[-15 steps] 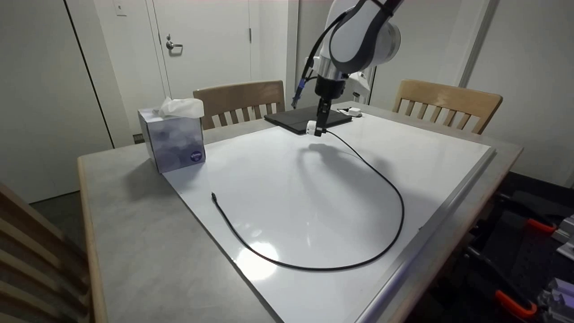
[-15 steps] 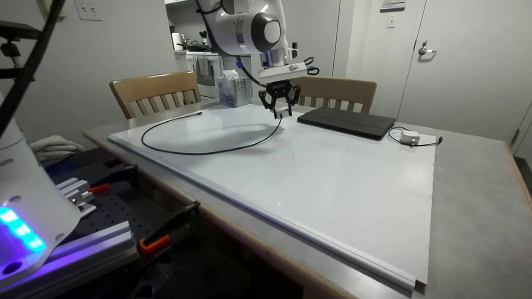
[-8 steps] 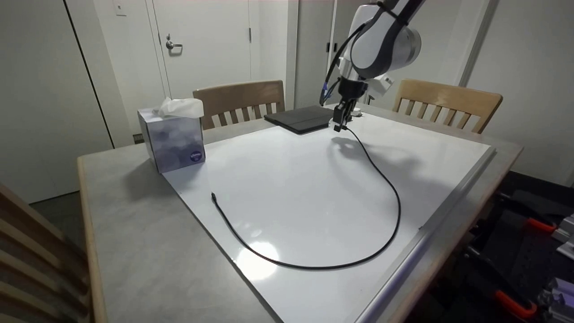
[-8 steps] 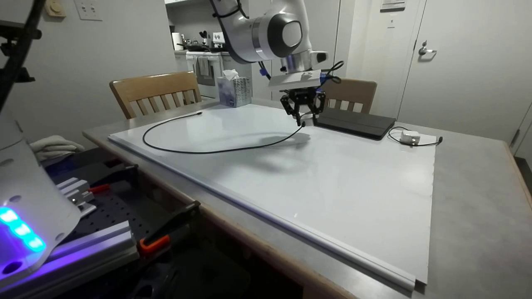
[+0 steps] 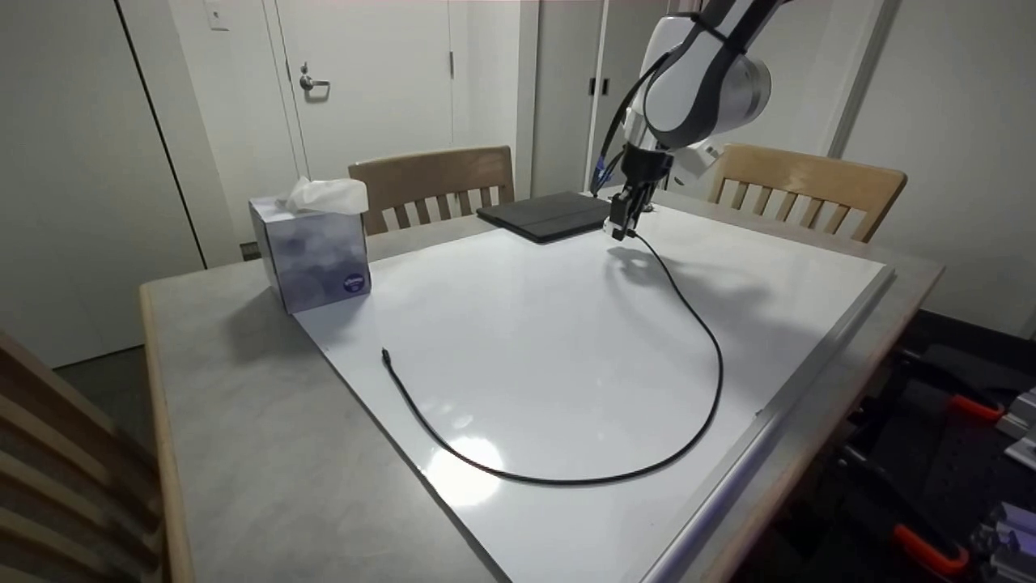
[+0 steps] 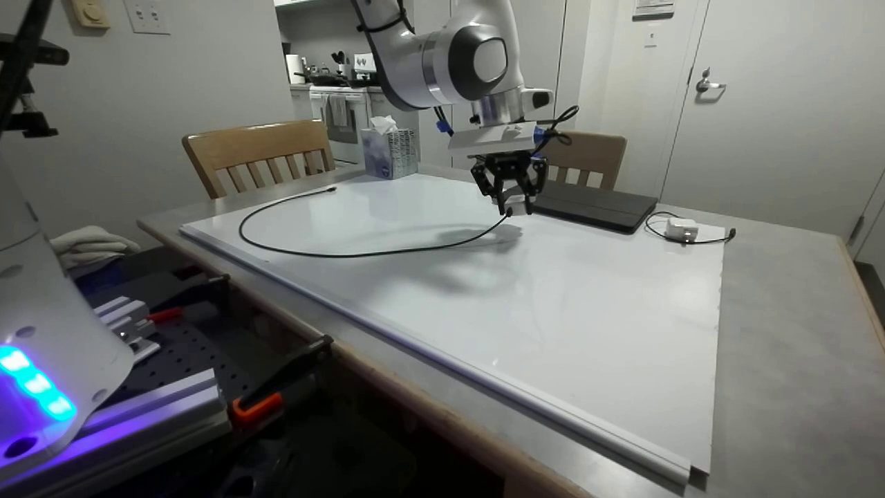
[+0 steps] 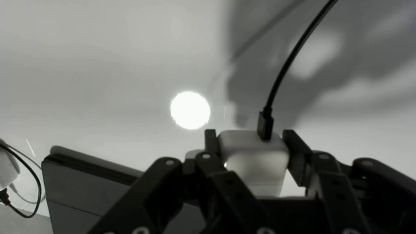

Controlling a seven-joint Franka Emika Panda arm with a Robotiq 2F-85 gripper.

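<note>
Pickup done AFAICT: my gripper (image 7: 251, 142) is pinching the white charger (image 7: 256, 164), black cable (image 7: 282, 73) plugged in, held up over the whiteboard (image 6: 588, 325) nr the black case (image 6: 598, 205). Cable's far end (image 5: 387, 357) lies on the whiteboard; release n/y done.

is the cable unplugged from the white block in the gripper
No, the wrist view shows the cable plugged into the white block.

In an exterior view: by white blue-lit robot base (image 6: 41, 297), angled across grey wood-edged table (image 6: 795, 332). In an exterior view: above table end, facing white door (image 5: 376, 105). All share glossy white board (image 5: 518, 356). Wrist: close, down past black two-fingered tool (image 7: 252, 139).
</note>
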